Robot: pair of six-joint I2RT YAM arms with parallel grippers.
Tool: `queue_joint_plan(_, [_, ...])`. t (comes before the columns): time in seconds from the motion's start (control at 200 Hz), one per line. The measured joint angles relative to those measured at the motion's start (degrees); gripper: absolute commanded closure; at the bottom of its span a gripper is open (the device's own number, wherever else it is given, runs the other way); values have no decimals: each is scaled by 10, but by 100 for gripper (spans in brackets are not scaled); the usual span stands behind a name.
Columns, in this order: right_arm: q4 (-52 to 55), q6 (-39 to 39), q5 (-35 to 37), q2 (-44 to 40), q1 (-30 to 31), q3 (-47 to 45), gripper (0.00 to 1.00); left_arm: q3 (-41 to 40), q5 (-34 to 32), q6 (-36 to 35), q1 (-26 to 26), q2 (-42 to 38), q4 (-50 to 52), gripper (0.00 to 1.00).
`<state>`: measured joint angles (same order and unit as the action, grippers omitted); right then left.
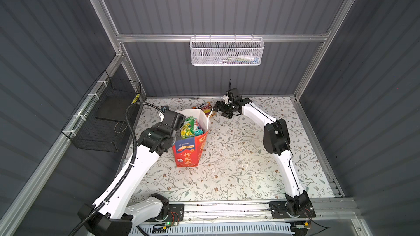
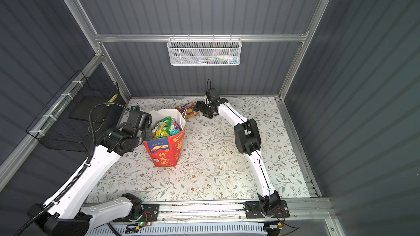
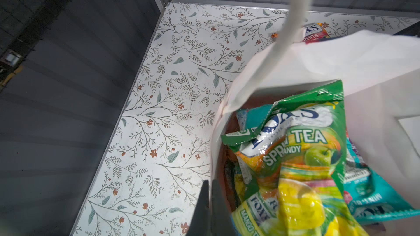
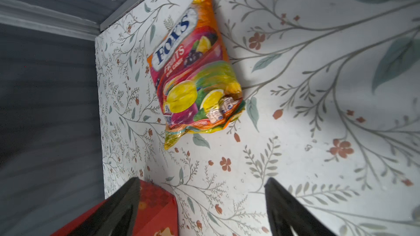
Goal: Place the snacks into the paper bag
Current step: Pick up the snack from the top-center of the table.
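Paper bag [image 1: 188,153] rim pinched by left tool [image 3: 210,185], right tool [image 4: 202,179] spread empty, packet [image 1: 203,106] half-hidden

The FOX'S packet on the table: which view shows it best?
Right wrist view: the whole packet lies unobstructed, label readable. Both top views show it small, partly hidden behind the paper bag. Left wrist view catches only a corner over its rim.

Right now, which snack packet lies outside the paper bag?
The orange-pink FOX'S Fruits packet, flat on the table behind the paper bag, by the right gripper; the green packets and teal packet sit inside.
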<state>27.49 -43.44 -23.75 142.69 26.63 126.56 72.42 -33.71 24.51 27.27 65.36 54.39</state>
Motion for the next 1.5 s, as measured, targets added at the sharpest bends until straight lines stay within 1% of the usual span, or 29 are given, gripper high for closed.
queue_joint_plan(0.285, [-33, -68, -17, 51, -3, 21, 31, -2, 9, -4, -5, 0, -5, 99])
queue_joint_plan(0.445, [-65, -99, -20, 70, -4, 22, 42, -3, 14, -4, -6, 0, -9, 100])
queue_joint_plan(0.53, [-80, -114, -20, 80, -4, 23, 51, -5, 18, -4, -8, 0, -12, 100])
queue_joint_plan(0.63, [-94, -143, -21, 87, -5, 23, 57, -5, 23, -4, -8, 0, -15, 100])
queue_joint_plan(0.756, [-115, -187, -29, 88, -7, 23, 59, -5, 27, -4, -11, 0, -17, 100])
queue_joint_plan(0.946, [-157, -254, -31, 93, -10, 23, 69, -7, 35, -4, -13, -4, -18, 99])
queue_joint_plan(1.231, [-188, -308, -31, 115, -13, 19, 69, -8, 44, -5, -16, -5, -22, 100])
queue_joint_plan(1.326, [-194, -319, -30, 115, -13, 19, 72, -8, 48, -6, -18, -7, -22, 100])
queue_joint_plan(1.446, [-207, -338, -31, 116, -13, 19, 82, -8, 51, -6, -19, -8, -22, 100])
queue_joint_plan(1.501, [-211, -340, -31, 117, -13, 19, 89, -8, 51, -6, -19, -8, -22, 100])
